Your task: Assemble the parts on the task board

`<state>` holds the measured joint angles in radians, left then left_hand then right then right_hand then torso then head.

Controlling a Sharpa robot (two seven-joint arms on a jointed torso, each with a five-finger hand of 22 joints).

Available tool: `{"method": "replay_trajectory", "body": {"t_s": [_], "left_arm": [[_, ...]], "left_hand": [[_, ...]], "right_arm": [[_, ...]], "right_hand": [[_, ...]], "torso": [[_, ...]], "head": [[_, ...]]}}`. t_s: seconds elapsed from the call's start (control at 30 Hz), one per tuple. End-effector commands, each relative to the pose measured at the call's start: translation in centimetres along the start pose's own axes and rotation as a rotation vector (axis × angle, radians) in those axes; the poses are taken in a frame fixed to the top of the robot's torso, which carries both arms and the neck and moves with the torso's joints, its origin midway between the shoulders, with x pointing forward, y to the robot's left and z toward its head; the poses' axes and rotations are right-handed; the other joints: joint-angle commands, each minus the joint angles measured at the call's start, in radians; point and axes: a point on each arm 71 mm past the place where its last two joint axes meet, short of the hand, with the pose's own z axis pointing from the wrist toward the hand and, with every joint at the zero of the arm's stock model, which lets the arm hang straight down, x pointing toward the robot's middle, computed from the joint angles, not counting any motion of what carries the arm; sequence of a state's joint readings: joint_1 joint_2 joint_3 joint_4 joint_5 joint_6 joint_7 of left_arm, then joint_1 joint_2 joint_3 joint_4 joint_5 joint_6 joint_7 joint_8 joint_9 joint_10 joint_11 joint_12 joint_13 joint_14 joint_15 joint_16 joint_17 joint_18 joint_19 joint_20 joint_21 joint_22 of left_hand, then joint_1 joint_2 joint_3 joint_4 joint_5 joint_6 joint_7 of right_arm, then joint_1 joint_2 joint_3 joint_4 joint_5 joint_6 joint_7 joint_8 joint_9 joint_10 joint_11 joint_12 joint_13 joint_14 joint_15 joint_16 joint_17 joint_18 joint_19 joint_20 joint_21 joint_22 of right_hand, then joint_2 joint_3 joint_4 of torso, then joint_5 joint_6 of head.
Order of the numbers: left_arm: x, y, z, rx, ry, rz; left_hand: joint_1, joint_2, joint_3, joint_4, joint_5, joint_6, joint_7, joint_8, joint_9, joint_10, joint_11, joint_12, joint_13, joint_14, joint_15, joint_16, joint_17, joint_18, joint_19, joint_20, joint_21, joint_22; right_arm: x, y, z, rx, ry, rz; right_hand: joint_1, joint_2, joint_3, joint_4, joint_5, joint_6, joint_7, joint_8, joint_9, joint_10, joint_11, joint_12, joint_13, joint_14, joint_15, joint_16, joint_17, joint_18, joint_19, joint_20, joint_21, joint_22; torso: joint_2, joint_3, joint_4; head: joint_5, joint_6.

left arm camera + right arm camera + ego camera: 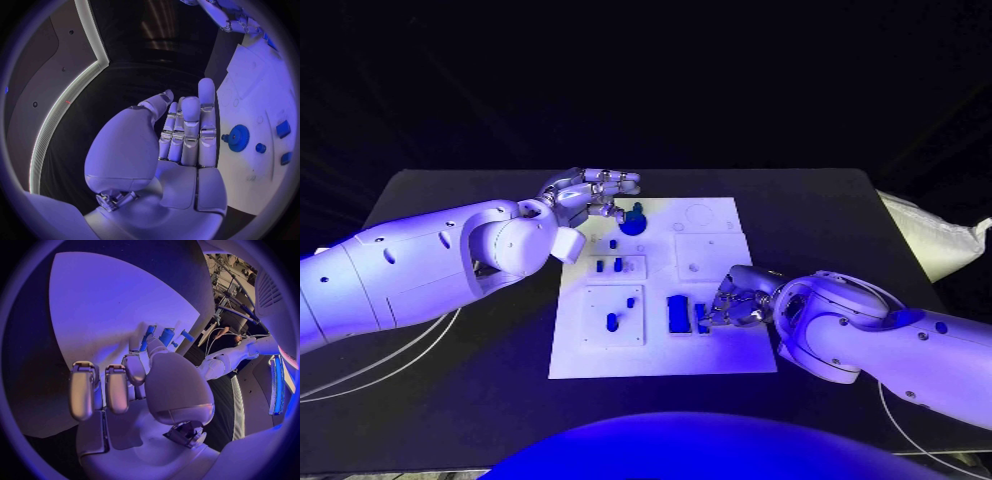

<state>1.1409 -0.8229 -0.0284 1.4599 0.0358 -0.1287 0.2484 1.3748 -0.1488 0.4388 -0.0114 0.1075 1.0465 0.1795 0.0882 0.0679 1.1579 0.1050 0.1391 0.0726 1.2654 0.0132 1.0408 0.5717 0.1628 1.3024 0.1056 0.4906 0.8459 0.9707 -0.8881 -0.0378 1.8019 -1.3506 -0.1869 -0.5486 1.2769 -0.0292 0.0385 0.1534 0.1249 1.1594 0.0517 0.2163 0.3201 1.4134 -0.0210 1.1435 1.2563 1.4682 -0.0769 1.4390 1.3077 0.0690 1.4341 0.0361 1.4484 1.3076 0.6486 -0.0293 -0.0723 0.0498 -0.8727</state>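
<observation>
You see the task board (664, 355) as a white rectangular plate lying flat in the middle of the black table (444, 395), with its long side running away from the robot. Several square raised panels are on it, and the small blue parts stand in them or lie on them.

A round blue gear (633, 222) sits near the far left corner of the board; in the left wrist view the same gear (238, 138) has teeth around its rim, and a smaller round blue piece (260, 148) is just beside it. Two short blue pegs (607, 266) stand in a panel nearer the middle. A blue oblong piece (613, 321) sits in the near left panel. A taller blue block (679, 314) stands to the right of that panel.

Your left hand (593, 191) is at the far left corner of the board, close to the gear. In its wrist view the fingers (190, 132) are straight and side by side, and they hold nothing.

Your right hand (737, 298) is at the right edge of the board, just beside the blue block. Its fingers (117, 387) are bent forward and a little apart; you cannot tell from the pictures if they hold or touch a part.
</observation>
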Motion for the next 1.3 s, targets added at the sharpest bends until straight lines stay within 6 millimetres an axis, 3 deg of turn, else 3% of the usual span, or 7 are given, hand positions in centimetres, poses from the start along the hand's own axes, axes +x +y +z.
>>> {"method": "replay_trajectory", "body": {"t_s": [0.03, 0.4, 0.73, 0.9, 1.03, 1.17, 1.3], "left_arm": [[0.3, -0.1, 0.0, 0.005, 0.022, -0.002], [0.1, 0.0, 0.1, 0.007, 0.015, -0.001], [-0.5, 0.6, 0.3, 0.032, -0.064, -0.007], [-1.2, 0.7, 0.4, 0.077, -0.135, 0.017], [-1.8, 1.0, 0.4, 0.105, -0.183, 0.033], [-2.3, 1.5, 0.5, 0.122, -0.225, 0.030], [-2.5, 1.9, 0.6, 0.127, -0.248, 0.025]], "left_hand": [[-0.001, 0.011, -0.007, -0.001, -0.005, -0.006, 0.001, 0.004, 0.000, -0.005, -0.001, 0.004, -0.001, -0.007, 0.000, -0.001, -0.001, 0.018, -0.004, 0.002, -0.005, -0.001], [-0.001, 0.012, -0.007, -0.001, -0.005, -0.007, 0.001, 0.004, 0.000, -0.005, -0.001, 0.005, -0.001, -0.007, 0.000, -0.001, -0.002, 0.018, -0.004, 0.002, -0.005, -0.001], [-0.016, 0.012, -0.026, 0.009, -0.005, -0.016, 0.006, 0.006, -0.001, -0.020, 0.006, 0.012, -0.002, -0.108, 0.011, -0.074, -0.086, 0.015, -0.064, 0.011, -0.047, -0.021], [-0.020, 0.017, -0.046, 0.021, -0.005, -0.030, 0.010, 0.006, -0.002, -0.048, 0.019, 0.014, -0.006, -0.246, 0.034, -0.239, -0.177, 0.010, -0.210, 0.031, -0.149, -0.075], [-0.017, 0.023, -0.055, 0.033, -0.005, -0.044, 0.012, 0.002, -0.002, -0.076, 0.035, 0.001, -0.009, -0.307, 0.071, -0.472, -0.293, 0.000, -0.343, 0.062, -0.262, -0.154], [-0.012, 0.025, -0.066, 0.039, -0.004, -0.055, 0.006, -0.008, -0.003, -0.105, 0.051, -0.023, -0.010, -0.355, 0.114, -0.637, -0.370, -0.011, -0.466, 0.106, -0.376, -0.247], [-0.003, 0.032, -0.086, 0.039, -0.004, -0.060, 0.003, -0.018, -0.002, -0.119, 0.063, -0.044, -0.010, -0.346, 0.132, -0.747, -0.427, 0.011, -0.502, 0.146, -0.427, -0.327]], "right_arm": [[0.5, -0.3, 0.0, 0.001, 0.011, -0.018], [-1.8, -0.2, -1.4, -0.093, -0.040, 0.100], [-7.3, -1.0, 0.3, -0.325, -0.102, 0.524], [-9.8, -2.3, 2.5, -0.406, -0.126, 0.777], [-11.1, -3.2, 4.0, -0.439, -0.150, 0.919], [-12.0, -3.9, 5.3, -0.462, -0.185, 0.997], [-12.6, -4.5, 6.1, -0.470, -0.225, 1.027]], "right_hand": [[-0.018, 0.013, -0.017, 0.010, 0.026, -0.007, 0.004, -0.001, -0.001, 0.006, 0.001, 0.006, 0.002, 0.063, -0.006, -0.002, 0.038, -0.015, 0.001, -0.006, -0.001, 0.025], [-0.056, -0.005, -0.079, 0.041, 0.100, -0.021, 0.010, -0.008, 0.000, -0.011, 0.007, -0.035, -0.022, 0.057, -0.002, -0.019, 0.012, -0.009, -0.015, -0.003, -0.016, -0.001], [0.032, 0.033, -0.095, -0.001, 0.101, -0.134, 0.057, -0.077, -0.026, -0.168, 0.048, -0.360, -0.256, 0.012, 0.032, -0.155, -0.164, 0.033, -0.134, 0.025, -0.144, -0.200], [0.147, 0.079, -0.027, -0.060, 0.062, -0.162, 0.085, -0.109, -0.045, -0.325, 0.077, -0.651, -0.483, -0.179, 0.054, -0.624, -0.651, 0.115, -0.420, 0.044, -0.507, -0.659], [0.170, 0.077, 0.030, -0.071, 0.043, -0.163, 0.111, -0.138, -0.072, -0.350, 0.101, -0.853, -0.694, -0.254, 0.090, -0.869, -0.776, 0.112, -0.460, 0.076, -0.677, -0.769], [0.163, 0.049, 0.087, -0.077, 0.020, -0.191, 0.131, -0.156, -0.116, -0.358, 0.140, -0.989, -0.897, -0.386, 0.157, -1.136, -0.935, 0.107, -0.554, 0.133, -0.890, -0.904], [0.139, 0.038, 0.126, -0.097, 0.017, -0.205, 0.136, -0.154, -0.155, -0.361, 0.162, -1.045, -1.023, -0.412, 0.186, -1.259, -1.039, 0.113, -0.555, 0.173, -1.013, -0.991]], "torso": [[0.000, -0.0005, -0.0013], [-0.005, -0.0028, 0.0016], [-0.047, -0.0218, -0.0008], [-0.077, -0.0307, -0.0043], [-0.086, -0.0294, -0.0026], [-0.102, -0.0276, 0.0019], [-0.109, -0.0259, 0.0076]], "head": [[-0.001, 0.000], [-0.006, 0.007], [-0.022, 0.040], [-0.026, 0.064], [-0.025, 0.089], [-0.026, 0.114], [-0.024, 0.129]]}}
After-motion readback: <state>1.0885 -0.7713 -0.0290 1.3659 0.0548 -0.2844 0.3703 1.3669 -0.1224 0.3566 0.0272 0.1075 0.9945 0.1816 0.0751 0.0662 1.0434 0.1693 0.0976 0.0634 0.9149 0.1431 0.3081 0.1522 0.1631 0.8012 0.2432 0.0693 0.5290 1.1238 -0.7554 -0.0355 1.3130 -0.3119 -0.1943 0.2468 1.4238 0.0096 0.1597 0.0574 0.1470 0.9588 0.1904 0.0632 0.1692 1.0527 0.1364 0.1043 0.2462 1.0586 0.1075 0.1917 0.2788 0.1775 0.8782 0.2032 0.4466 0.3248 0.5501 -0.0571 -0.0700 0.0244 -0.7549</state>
